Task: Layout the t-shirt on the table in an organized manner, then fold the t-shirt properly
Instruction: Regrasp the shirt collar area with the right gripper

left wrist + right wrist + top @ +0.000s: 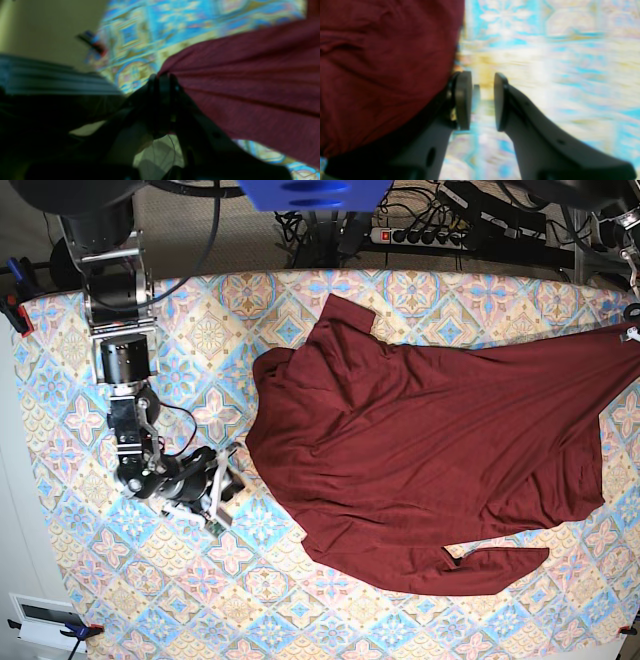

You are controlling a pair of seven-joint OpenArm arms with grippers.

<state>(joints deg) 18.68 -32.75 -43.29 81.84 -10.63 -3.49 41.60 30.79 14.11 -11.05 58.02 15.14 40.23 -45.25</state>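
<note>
One t-shirt [420, 450], dark maroon, thin soft jersey, no print, lies on the table [100, 580], spread over centre and right w/ many long wrinkles. It has a rough fan shape: one part points to the far edge, one narrow sleeve strip lies at the near side. The table cover is pastel tile pattern in blue, pink, cream.

Two grippers. The left gripper [162, 82] has its dark jaws pressed together on the shirt's edge; the cloth makes tight radial pleats from that pinch. The right gripper [482, 100] is low over the table just beside the shirt's left edge, flat rounded pads [463, 100] apart, nothing btw them.
</note>
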